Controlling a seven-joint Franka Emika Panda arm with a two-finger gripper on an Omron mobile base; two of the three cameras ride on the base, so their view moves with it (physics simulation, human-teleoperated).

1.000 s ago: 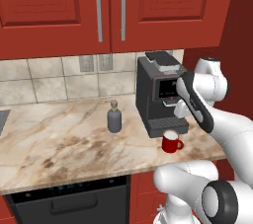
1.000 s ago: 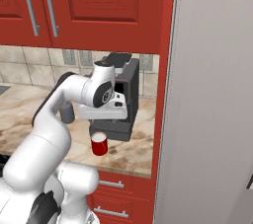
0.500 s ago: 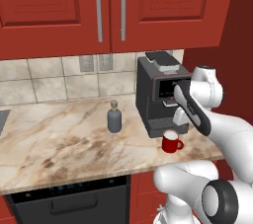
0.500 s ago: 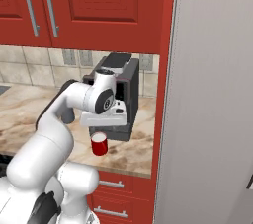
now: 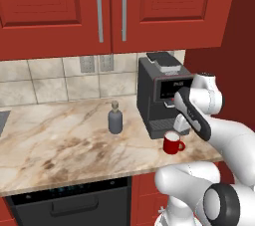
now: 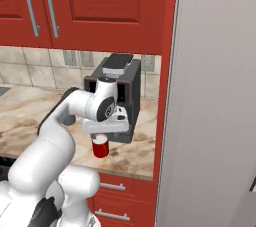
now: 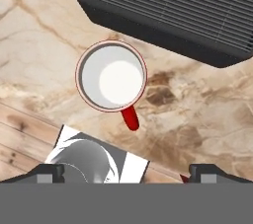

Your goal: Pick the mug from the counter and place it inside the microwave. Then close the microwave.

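The small red mug (image 7: 111, 76) with a white inside stands upright on the marbled counter (image 7: 44, 45), its handle (image 7: 130, 118) pointing toward my hand. My gripper (image 7: 129, 174) hangs above the counter on the mug's handle side, open, with the fingertips (image 7: 47, 172) wide apart and nothing between them. In the left base view the mug (image 5: 173, 144) sits near the counter's front edge, just lower in the picture than my gripper (image 5: 180, 126). The right base view has the mug (image 6: 100, 147) lower in the picture than my hand. The microwave is out of view.
A black coffee machine (image 5: 159, 95) stands right behind the mug, its ribbed drip tray (image 7: 173, 11) close to the rim. A grey soap dispenser (image 5: 115, 119) stands to the left. Red cabinets hang overhead and a tall grey panel (image 6: 215, 96) rises at the right.
My hand has come down toward the mug and now hovers closer to it. The jaws have stayed open, and the mug has not moved.
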